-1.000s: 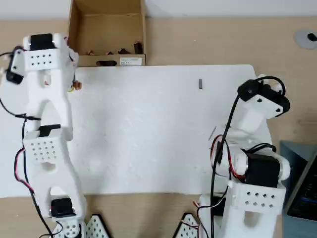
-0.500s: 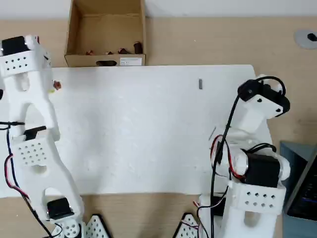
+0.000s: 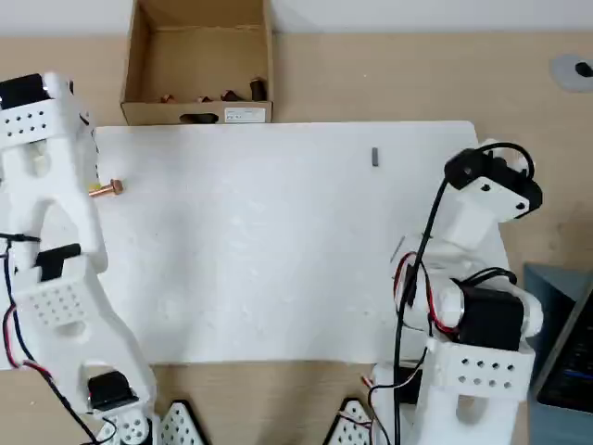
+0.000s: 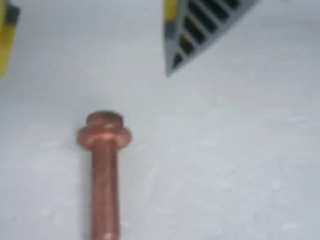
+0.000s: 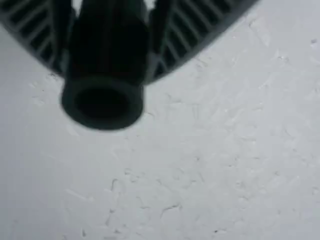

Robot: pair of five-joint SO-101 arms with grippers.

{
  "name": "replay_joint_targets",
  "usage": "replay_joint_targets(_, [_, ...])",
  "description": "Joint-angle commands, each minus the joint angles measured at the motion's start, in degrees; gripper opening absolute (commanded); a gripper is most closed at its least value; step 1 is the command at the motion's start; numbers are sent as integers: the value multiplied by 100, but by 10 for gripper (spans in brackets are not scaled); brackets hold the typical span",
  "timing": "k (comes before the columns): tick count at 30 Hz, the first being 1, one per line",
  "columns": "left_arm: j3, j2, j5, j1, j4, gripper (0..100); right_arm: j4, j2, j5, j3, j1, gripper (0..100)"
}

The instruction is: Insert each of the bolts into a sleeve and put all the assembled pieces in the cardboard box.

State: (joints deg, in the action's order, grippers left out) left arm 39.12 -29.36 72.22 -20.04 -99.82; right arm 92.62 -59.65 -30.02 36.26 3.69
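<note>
**Bolt on the foam under a spread left gripper; right gripper grips a sleeve**

Take the arms' bases as six o'clock. A white foam board [image 3: 278, 250] covers the middle of the light wooden table [image 3: 389, 79]. The open brown cardboard box [image 3: 153, 113] stands on the table at about eleven o'clock, its near wall just beside the board's far edge. A row of small copper and dark pieces [image 3: 213, 95] lies inside it along the six o'clock wall; they are too small to make out singly.

The copper-coloured flanged bolt [image 3: 107, 189] lies flat on the foam at about ten o'clock, close to the board's nine o'clock edge. It sits just beside the white left arm [image 3: 51, 241], head towards three o'clock. From the left wrist camera, the left gripper [image 4: 87, 65] is spread wide, one ribbed fingertip [image 4: 192, 37] to one side and a yellow-edged one at the other. The bolt rests on the foam beyond the tips, and neither fingertip touches it.

The white right arm [image 3: 482, 278] stands at about four o'clock, bent over the board's three o'clock edge. In its wrist camera the right gripper [image 5: 107, 70] pinches a black tubular sleeve [image 5: 103, 80] between ribbed fingers [image 5: 200, 30]. The sleeve's open bore faces the lens, above bare foam.

A short dark grey piece [image 3: 374, 157] lies alone on the foam at about one o'clock, well apart from both arms.
</note>
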Motion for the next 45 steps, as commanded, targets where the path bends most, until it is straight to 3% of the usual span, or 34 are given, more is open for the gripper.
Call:
replay_joint_targets(1, [-290, 778, -1055, -9, -70, 221, -70, -101, 79, -13, 57, 9])
replay_joint_targets(6, [-967, 1490, -1802, -70, -70, 221, -26, -101, 202, -13, 57, 9])
replay_joint_targets(15, [-2224, 3213, -3833, -185, -70, 221, 18, -101, 273, -13, 66, 9])
replay_joint_targets(20, [-2848, 3969, -4475, -167, -70, 225, 18, -101, 273, -13, 66, 9])
replay_joint_targets(27, [-3138, 4312, -7200, -519, -53, 224, 18, -101, 273, -13, 40, 9])
replay_joint_targets(32, [-3455, 4312, -9644, -484, -53, 222, 18, -101, 273, -13, 40, 9])
replay_joint_targets(39, [-3938, 3987, -12519, -519, 343, 221, 18, -101, 273, -13, 48, 9])
replay_joint_targets(45, [-3684, 3371, -13925, -492, 1160, 221, 18, -101, 273, 13, 40, 9])
